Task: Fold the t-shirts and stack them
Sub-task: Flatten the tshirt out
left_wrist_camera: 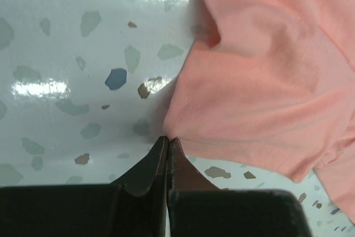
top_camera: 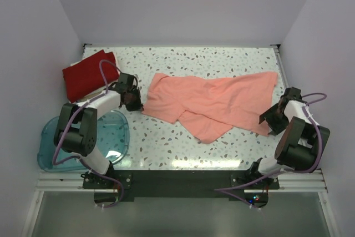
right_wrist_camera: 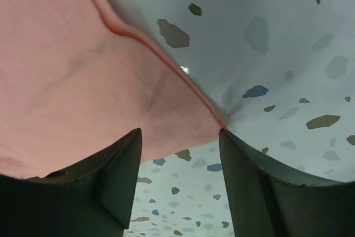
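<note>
Salmon-pink t-shirt [top_camera: 211, 101]: unfolded and rumpled across the middle of the table [top_camera: 222, 59]. Stretches from left of centre toward the far right corner, with one lobe reaching down toward the near edge. Creased all over, folds crossing near the middle. Raised a little off the tabletop along its left hem, as the left wrist view shows.

Deep red t-shirt [top_camera: 86, 73]: folded in the far left corner, apart from the pink one.

Left gripper [top_camera: 133, 101]: low at the pink shirt's left edge, between the two shirts. Fingers [left_wrist_camera: 152, 165] pressed together, tips meeting right at the hem of the pink cloth. The hem is caught between them.

Right gripper [top_camera: 267, 119]: low at the pink shirt's near right edge. Fingers [right_wrist_camera: 119, 176] spread wide apart, not closed on anything. In the right wrist view, pink hem just beyond the fingertips, filling the left of the picture and tapering to a corner that reaches the tip of the right-hand finger. Bare tabletop showing in the gap below that hem.

Blue tub [top_camera: 50, 156]: translucent plastic, at the near left edge of the table, partly hidden under the left arm, apart from the red shirt.

Tabletop: glossy white, speckled grey, brown and blue. Plain pale walls on three sides.
</note>
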Tool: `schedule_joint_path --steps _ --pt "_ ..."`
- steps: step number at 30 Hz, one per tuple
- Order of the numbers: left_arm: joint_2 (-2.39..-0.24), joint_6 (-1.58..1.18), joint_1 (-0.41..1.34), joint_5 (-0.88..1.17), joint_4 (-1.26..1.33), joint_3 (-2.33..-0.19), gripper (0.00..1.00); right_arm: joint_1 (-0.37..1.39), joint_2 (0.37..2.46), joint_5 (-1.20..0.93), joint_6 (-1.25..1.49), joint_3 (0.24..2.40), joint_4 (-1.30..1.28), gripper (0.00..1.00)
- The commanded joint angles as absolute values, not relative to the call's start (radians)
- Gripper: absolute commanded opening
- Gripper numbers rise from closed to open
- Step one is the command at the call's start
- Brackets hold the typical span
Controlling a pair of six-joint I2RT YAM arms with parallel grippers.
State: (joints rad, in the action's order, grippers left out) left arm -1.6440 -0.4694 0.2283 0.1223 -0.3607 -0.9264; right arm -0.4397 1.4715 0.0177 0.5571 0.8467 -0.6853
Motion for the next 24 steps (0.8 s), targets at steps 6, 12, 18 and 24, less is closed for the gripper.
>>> schedule_joint_path --steps 6,12,18,24 --pt "-1.677 -0.462 0.181 0.202 -0.282 -1.002 0.00 -0.443 1.528 0.120 0.525 0.827 -0.739 0.55" --pt "-1.664 -0.462 0.178 0.225 -0.276 -0.983 0.00 -0.443 1.560 0.146 0.538 0.795 -0.701 0.47" --pt "-1.655 -0.465 0.175 0.224 -0.285 -0.983 0.00 -0.443 1.606 0.127 0.552 0.770 -0.640 0.39" --pt "-1.609 -0.462 0.173 0.212 -0.316 -1.009 0.00 -0.443 1.588 0.104 0.557 0.775 -0.649 0.04"
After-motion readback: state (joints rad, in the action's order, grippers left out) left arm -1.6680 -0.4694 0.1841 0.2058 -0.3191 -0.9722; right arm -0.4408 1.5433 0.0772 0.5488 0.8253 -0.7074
